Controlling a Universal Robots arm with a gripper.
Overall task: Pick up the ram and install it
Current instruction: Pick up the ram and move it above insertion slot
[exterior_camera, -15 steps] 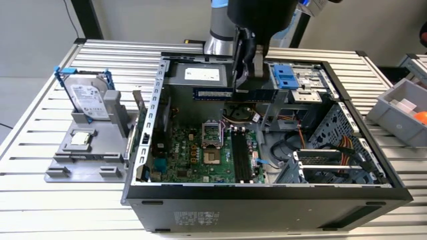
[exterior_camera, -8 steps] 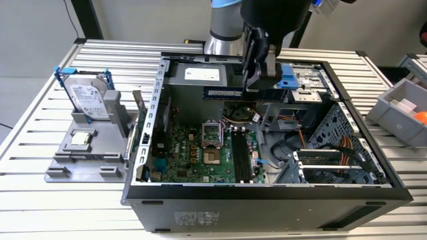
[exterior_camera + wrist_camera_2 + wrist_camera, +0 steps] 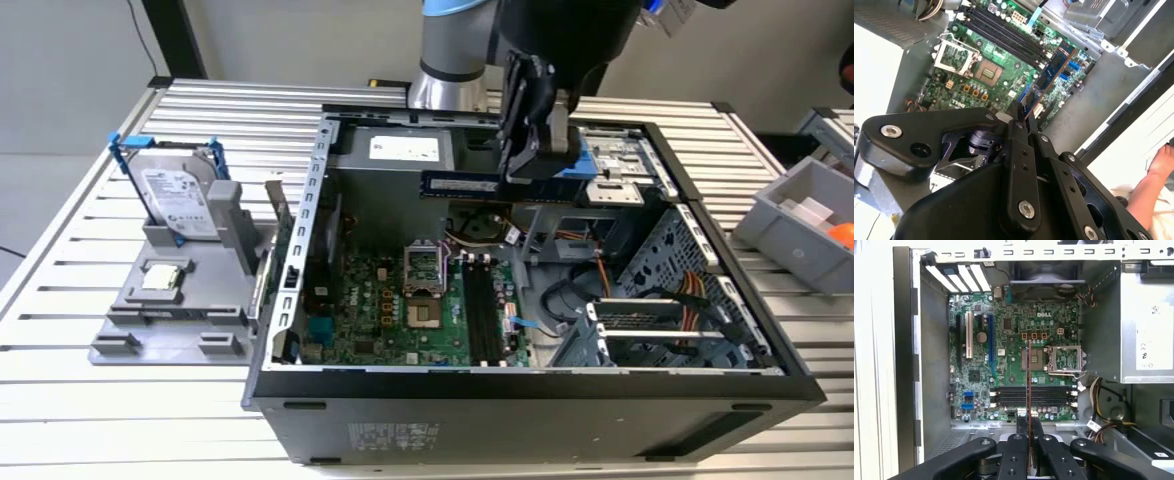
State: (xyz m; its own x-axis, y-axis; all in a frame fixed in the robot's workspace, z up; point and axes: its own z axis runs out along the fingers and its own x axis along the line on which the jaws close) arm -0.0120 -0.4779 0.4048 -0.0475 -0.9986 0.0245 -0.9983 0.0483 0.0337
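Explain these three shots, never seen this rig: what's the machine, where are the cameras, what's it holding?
It is one robot arm with a gripper working over an open computer case on a slatted table. The exterior view comes from a camera off the arm. Both wrist views come from cameras riding on the arm, looking down at the motherboard. The gripper is shut on the ram, a long narrow stick, held above the board and not in the black slots. Beside the case a grey fixture holds a hard drive and a small processor chip.
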